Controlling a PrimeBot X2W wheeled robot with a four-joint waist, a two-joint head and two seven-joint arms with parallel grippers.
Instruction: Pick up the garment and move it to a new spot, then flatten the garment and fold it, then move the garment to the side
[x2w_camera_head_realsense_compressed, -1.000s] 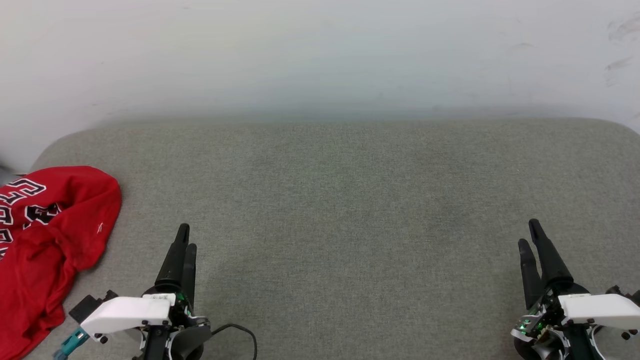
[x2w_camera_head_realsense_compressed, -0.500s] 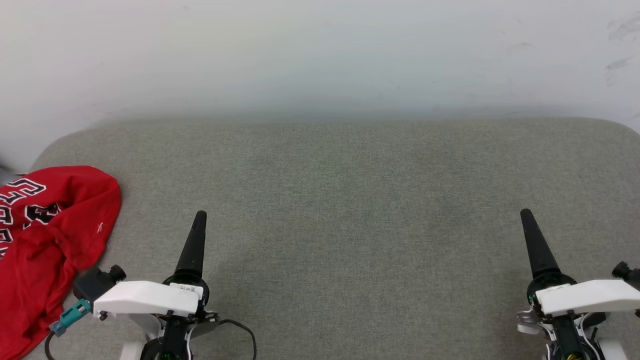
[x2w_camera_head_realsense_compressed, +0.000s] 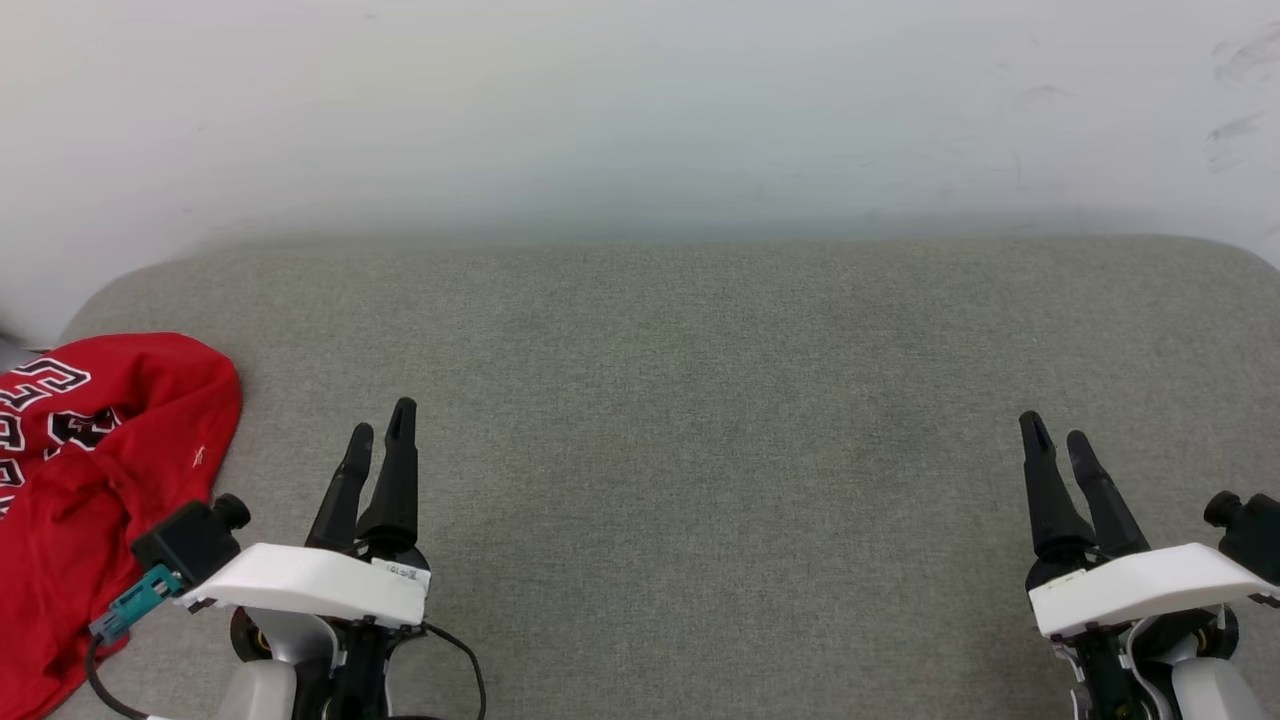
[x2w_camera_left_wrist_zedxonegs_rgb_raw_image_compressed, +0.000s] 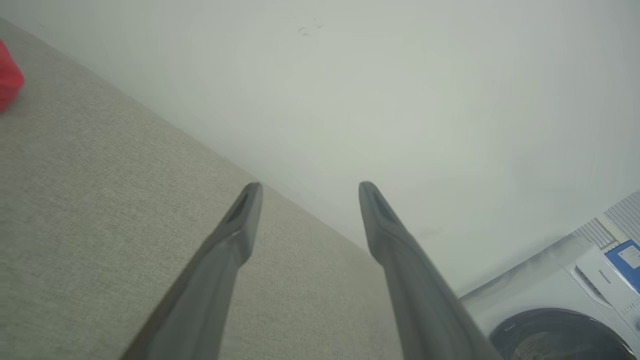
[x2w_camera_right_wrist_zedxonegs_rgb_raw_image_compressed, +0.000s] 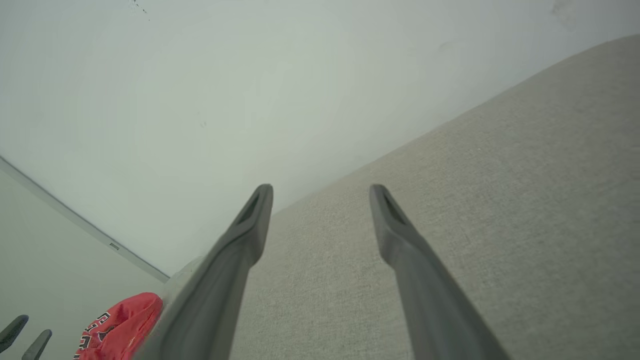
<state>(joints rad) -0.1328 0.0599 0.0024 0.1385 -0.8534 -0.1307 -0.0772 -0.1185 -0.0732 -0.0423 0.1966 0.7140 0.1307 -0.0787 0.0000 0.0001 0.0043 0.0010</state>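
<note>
the garment (x2w_camera_head_realsense_compressed: 110, 470) lies crumpled at the far left of the counter (x2w_camera_head_realsense_compressed: 700, 400), running off the left and lower edges of the head view. its red bulk is bunched, with black white-edged lettering showing on the outer side. as far as the heap shows, its long axis runs near to far along the counter's left end.

the left jaws stand apart and hold nothing, fingers (x2w_camera_head_realsense_compressed: 395, 480) pointing ahead at the wall (x2w_camera_head_realsense_compressed: 640, 110), not at the cloth. the garment is to their left, near that wrist. in the left wrist view it is a red sliver at the left edge. the right jaws are also apart and hold nothing, fingers (x2w_camera_head_realsense_compressed: 1040, 490) low at the right, well apart from the garment across the bare middle.

so the left arm is much the nearer. the pickup has not begun, and i judge it calls for that arm to swing left and tip down onto the heap.

the counter is covered in grey woven fabric, with rounded far corners, flat and bare in the middle: room for spreading. it meets the pale, lightly scuffed wall. a white washing machine (x2w_camera_left_wrist_zedxonegs_rgb_raw_image_compressed: 555, 310) stands beyond its right end.
</note>
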